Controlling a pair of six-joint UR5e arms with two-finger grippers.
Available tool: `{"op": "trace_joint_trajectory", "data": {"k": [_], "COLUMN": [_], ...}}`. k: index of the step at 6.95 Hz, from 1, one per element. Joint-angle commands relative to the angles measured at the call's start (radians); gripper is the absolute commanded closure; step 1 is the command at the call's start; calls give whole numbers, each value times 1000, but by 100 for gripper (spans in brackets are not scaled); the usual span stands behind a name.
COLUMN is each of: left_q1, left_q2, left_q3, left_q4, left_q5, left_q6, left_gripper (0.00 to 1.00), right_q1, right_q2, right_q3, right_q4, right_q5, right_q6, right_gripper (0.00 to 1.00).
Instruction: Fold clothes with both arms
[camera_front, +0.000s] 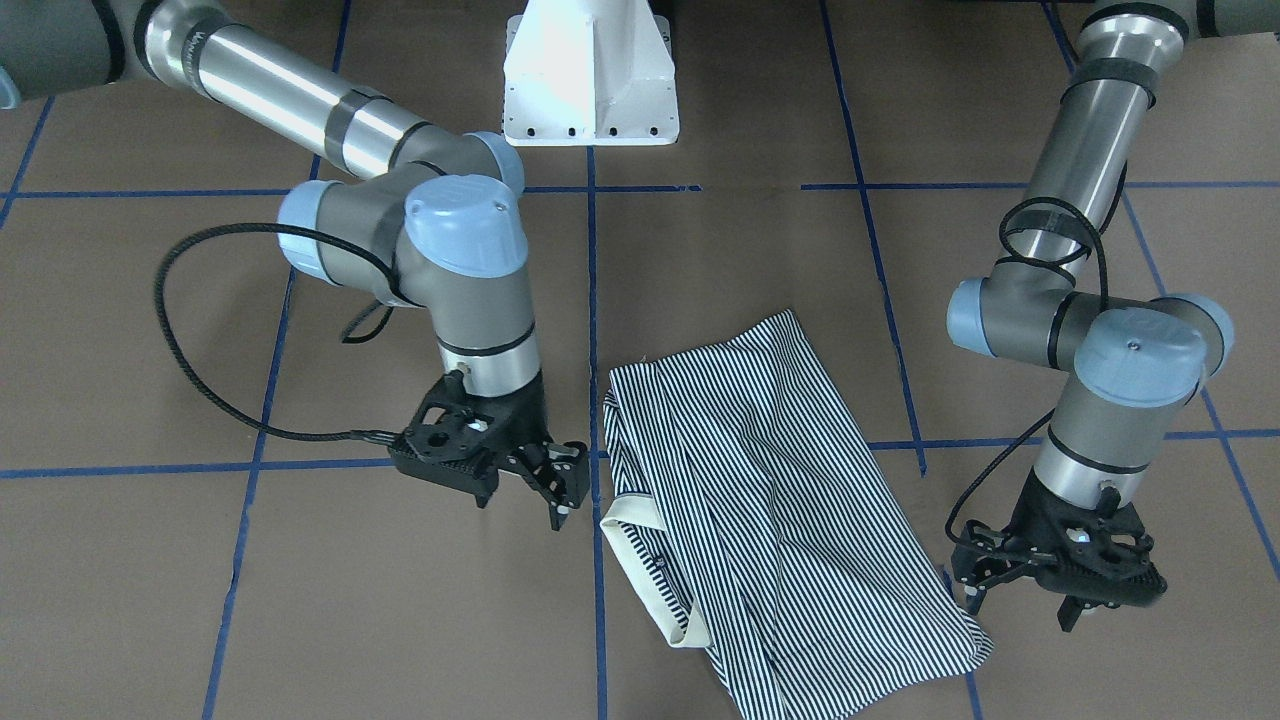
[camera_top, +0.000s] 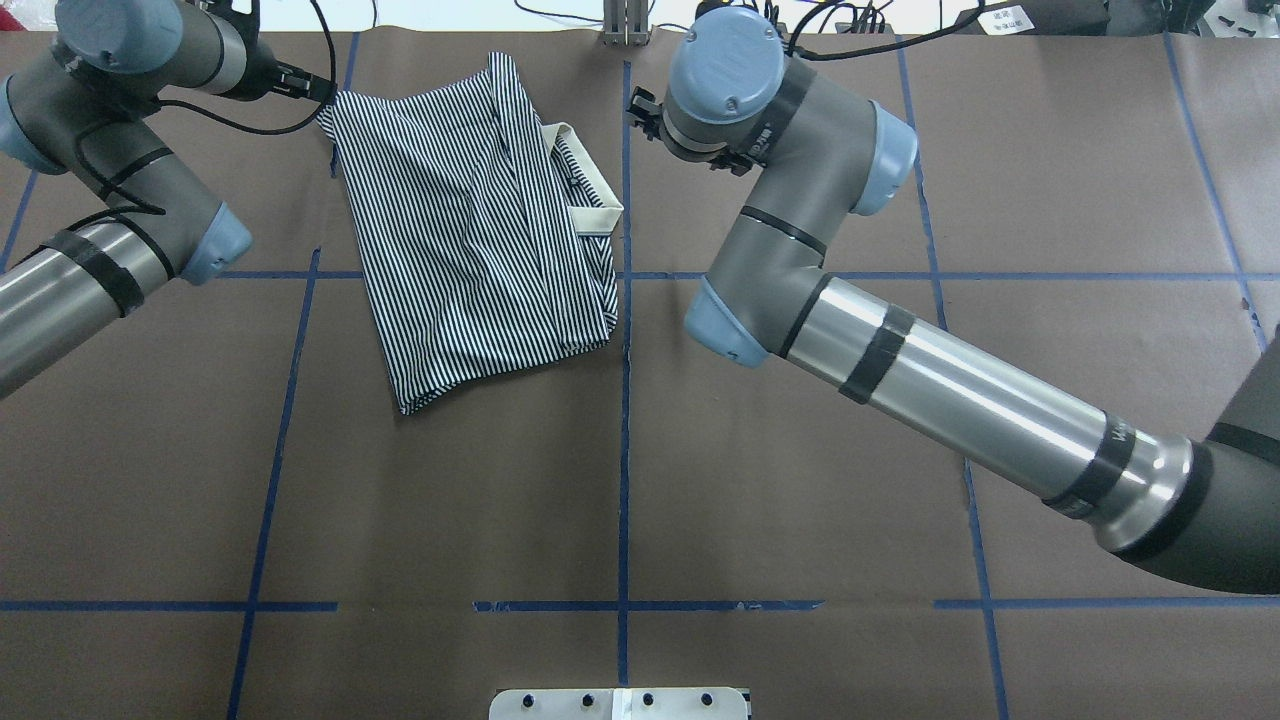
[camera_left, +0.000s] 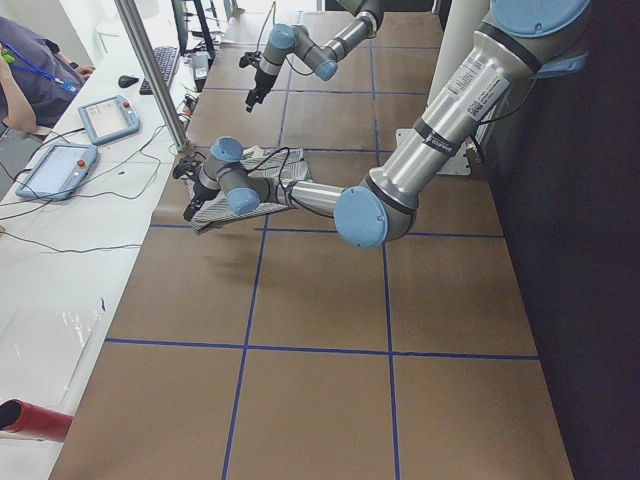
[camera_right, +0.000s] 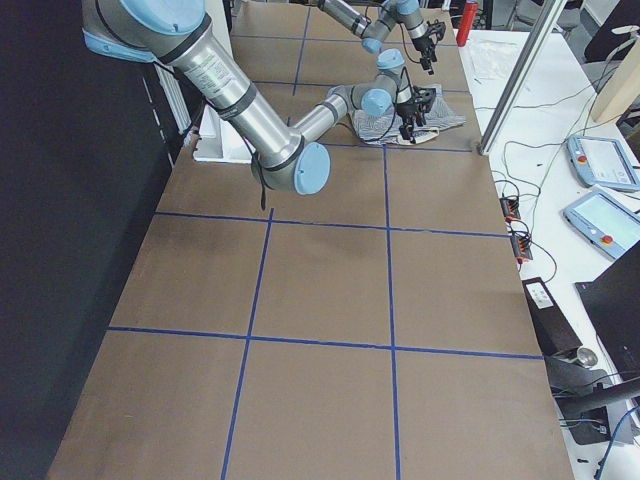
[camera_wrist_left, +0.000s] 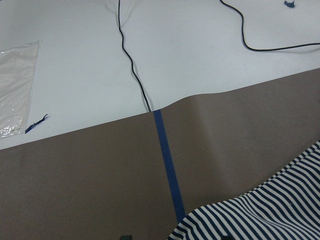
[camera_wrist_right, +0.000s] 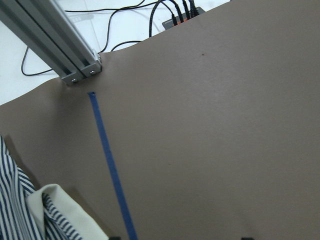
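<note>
Left gripper (camera_front: 1020, 612) and right gripper (camera_front: 568, 505) hang fingers apart, empty, flanking your part-folded shirt (camera_front: 780, 500); likely staged to take its edges next.

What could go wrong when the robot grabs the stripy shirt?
The shirt lies close to the brown mat's edge, so a tug might slide it off. Its cream collar sticks out sideways and could bunch in a fold. The left gripper and right gripper are open, so nothing holds it steady.
</note>
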Motion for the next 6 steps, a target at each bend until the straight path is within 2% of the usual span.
{"op": "trace_joint_trajectory", "data": {"k": [1,2,4,6], "left_q1": [-2,-2,-2,-2], "left_q2": [19,19,21,21], "left_q3": [-24,-24,-23,-24], "left_q4": [-7,-7,-7,-7], "left_q5": [-9,-9,-9,-9], "left_q6": [2,2,2,1], "left_gripper": [0,0,0,0], "right_q1": [-56,-82,-111,-117], "right_q2": [120,151,157,157], "right_q3": [-223,-306,-371,-403], "right_q4": [109,154,250,266], "right_q5": [-90,-131,-173,-188], "right_q6": [48,48,51,51], "right_gripper": [31,29,25,24]}}
